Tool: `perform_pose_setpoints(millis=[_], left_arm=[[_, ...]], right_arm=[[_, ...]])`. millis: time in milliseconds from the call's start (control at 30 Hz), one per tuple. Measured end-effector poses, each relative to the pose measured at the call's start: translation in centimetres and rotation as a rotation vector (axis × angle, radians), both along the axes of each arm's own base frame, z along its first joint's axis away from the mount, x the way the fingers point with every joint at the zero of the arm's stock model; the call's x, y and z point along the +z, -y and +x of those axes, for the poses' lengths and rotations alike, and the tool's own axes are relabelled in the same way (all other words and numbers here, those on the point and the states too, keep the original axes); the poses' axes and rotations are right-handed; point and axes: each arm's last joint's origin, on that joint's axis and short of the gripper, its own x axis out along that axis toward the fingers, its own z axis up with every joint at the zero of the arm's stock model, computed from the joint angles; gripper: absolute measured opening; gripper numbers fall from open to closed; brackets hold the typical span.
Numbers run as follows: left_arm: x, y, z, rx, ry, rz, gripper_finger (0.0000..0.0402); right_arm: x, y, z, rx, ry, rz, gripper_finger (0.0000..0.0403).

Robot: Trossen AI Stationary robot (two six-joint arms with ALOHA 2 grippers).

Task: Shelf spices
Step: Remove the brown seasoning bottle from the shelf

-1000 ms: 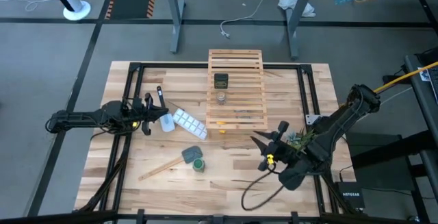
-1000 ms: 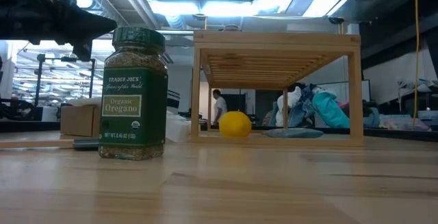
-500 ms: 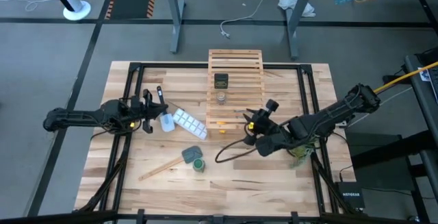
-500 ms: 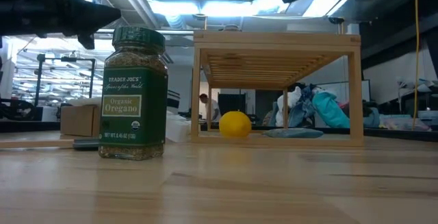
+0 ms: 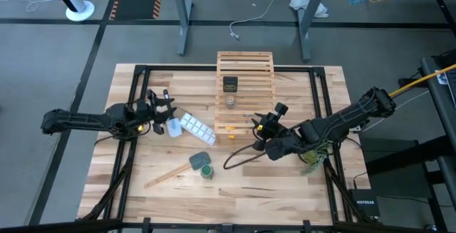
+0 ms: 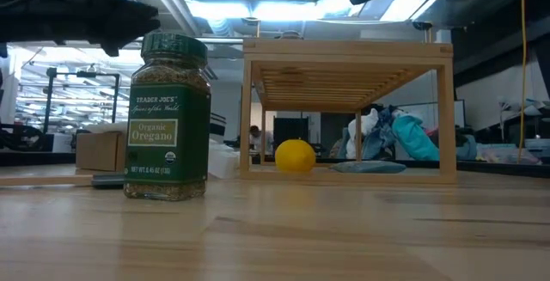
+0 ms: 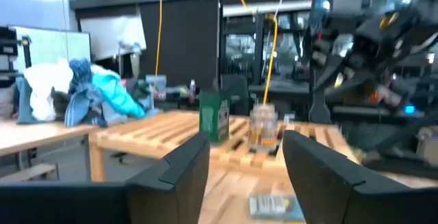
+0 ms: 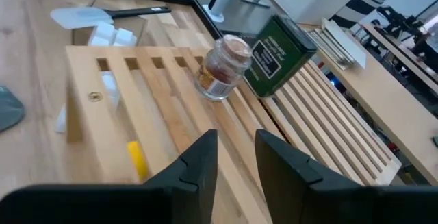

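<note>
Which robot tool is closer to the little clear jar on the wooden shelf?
The right tool. It hovers over the shelf, just short of the clear jar. The left tool is farther off, across the white tray.

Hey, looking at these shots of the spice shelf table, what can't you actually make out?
- Low view: the oregano jar fills the foreground and hides the table behind it; the jars on top of the shelf don't show from this height.
- Left wrist view: motion blur smears the label of the dark tin.
- High view: the small clear jar is too small to read.
- Right wrist view: the right gripper blocks the shelf's near slats.
</note>
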Motion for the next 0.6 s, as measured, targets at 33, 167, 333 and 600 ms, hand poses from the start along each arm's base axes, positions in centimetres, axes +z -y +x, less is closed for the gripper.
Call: perform_pose_setpoints(millis=[33, 167, 333, 600], left_arm=[[0.1, 0.0, 0.0, -0.007, 0.011, 0.001, 0.0184], [0.1, 0.2, 0.5, -0.086, 0.003, 0.028, 0.0183], [-0.3, 0.3, 1.2, -0.109, -0.055, 0.030, 0.0173], [1.9, 0.3, 3.3, -0.106, -0.086, 0.048, 0.0171]], right_arm=[[0.0, 0.3, 0.1, -0.005, -0.003, 0.004, 0.0104], [0.0, 1.8, 0.7, -0.020, -0.034, 0.003, 0.0104], [0.4, 4.5, 1.9, -0.027, -0.023, 0.025, 0.0104], [0.6, 8.0, 3.0, 0.072, -0.054, 0.090, 0.0104]])
